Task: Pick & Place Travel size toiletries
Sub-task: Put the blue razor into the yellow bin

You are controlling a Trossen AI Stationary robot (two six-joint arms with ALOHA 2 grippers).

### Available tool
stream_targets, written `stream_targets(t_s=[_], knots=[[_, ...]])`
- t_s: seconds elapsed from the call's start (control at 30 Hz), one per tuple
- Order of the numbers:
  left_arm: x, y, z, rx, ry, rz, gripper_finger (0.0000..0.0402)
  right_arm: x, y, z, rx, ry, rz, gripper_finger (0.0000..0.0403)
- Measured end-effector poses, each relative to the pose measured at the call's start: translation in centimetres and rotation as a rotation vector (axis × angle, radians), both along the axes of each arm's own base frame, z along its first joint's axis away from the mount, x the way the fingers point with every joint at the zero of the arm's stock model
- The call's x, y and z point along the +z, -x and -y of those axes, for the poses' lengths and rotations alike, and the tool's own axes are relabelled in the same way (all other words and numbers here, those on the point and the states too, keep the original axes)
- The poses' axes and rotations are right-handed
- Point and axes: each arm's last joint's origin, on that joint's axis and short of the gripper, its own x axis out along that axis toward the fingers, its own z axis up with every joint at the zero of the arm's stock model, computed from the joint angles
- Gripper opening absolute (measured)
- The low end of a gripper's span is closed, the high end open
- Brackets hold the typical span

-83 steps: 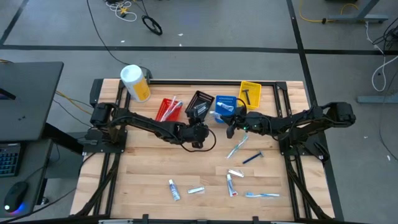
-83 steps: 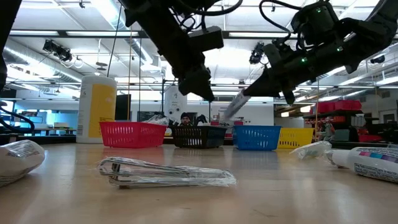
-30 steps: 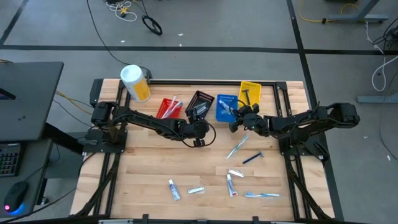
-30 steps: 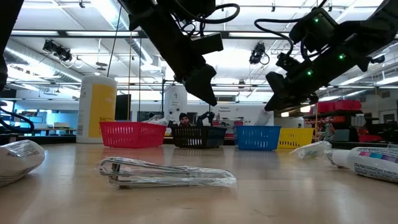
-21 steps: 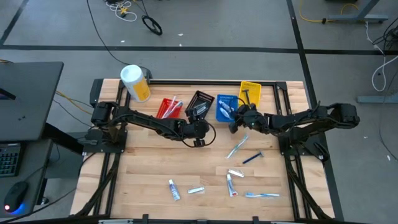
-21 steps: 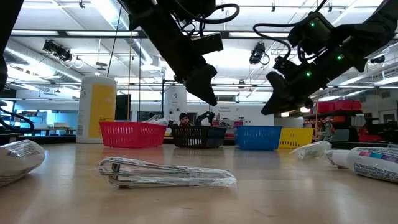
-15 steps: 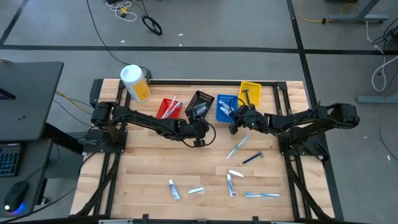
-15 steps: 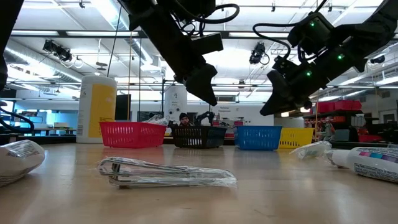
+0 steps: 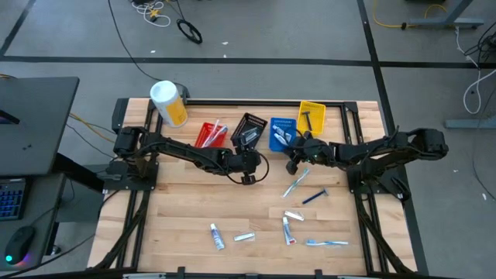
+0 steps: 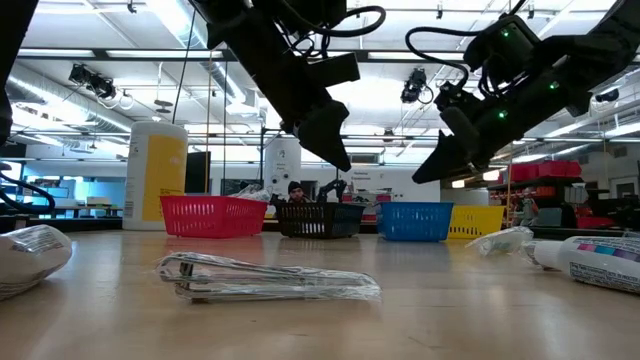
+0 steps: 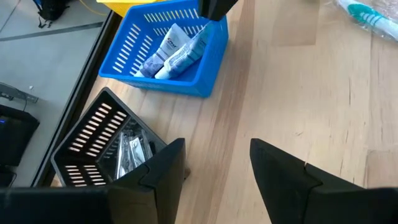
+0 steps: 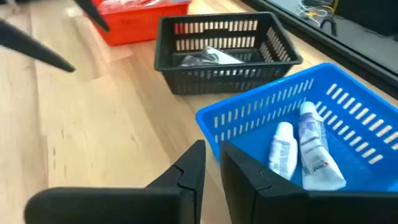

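Observation:
Several small toiletries lie flat on the near right part of the table: a wrapped toothbrush, a blue item, little tubes and another toothbrush. Two white tubes lie in the blue bin. My right gripper hangs just on the near side of that bin, fingers a narrow gap apart and holding nothing. My left gripper hovers mid-table on the near side of the black bin, open and holding nothing.
A red bin, the black bin, the blue bin and a yellow bin stand in a row along the far edge. A big yellow white-lidded canister stands at the far left corner. Bare wood lies on the table's near left.
My right gripper has come down a little by the near side of the blue bin and tipped its fingers lower.

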Motion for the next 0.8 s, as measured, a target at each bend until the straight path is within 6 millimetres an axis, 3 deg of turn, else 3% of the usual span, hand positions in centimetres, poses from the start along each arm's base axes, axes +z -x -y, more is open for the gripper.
stream_targets(t_s=[0.23, 0.57, 0.8], knots=[[0.0, 0.0, 0.0, 0.0, 0.0, 0.0, 0.0189, 0.0, -0.1, -0.3, 0.085, -0.018, -0.002, 0.0056], [0.0, 0.0, 0.0, 0.001, -0.001, 0.0, 0.0189, 0.2, -0.3, -3.0, 0.63, -0.164, 0.024, 0.0056], [0.0, 0.0, 0.0, 0.013, 0.01, 0.01, 0.0189, 0.2, 0.0, -5.4, 0.748, -0.178, -0.002, 0.0056]])
